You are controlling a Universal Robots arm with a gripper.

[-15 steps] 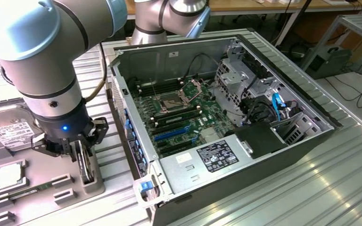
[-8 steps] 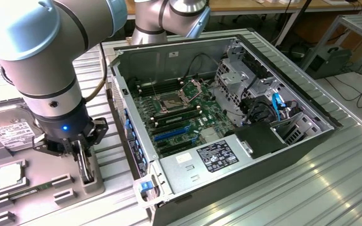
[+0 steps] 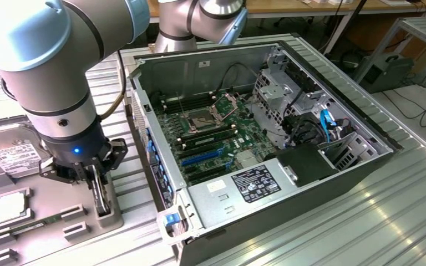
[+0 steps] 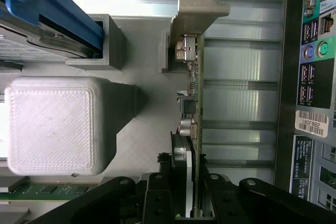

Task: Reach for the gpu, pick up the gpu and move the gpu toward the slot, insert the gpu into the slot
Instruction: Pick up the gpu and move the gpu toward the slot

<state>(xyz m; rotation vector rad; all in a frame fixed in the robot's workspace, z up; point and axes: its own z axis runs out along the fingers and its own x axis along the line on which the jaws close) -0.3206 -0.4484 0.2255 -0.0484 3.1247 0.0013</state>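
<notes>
pincer (image 3: pixel 97 185) closed on upright gpu (image 4: pixel 195 66) | arm vertical, wrist down | over gray fixture (image 3: pixel 50 195)

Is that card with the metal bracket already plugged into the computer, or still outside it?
Still outside. The gpu stands on edge in the gray holder beside the open computer case, with the gripper down over it.

The pincer (image 3: pixel 97 178) sits over the upright gpu (image 3: pixel 104 202).
</notes>
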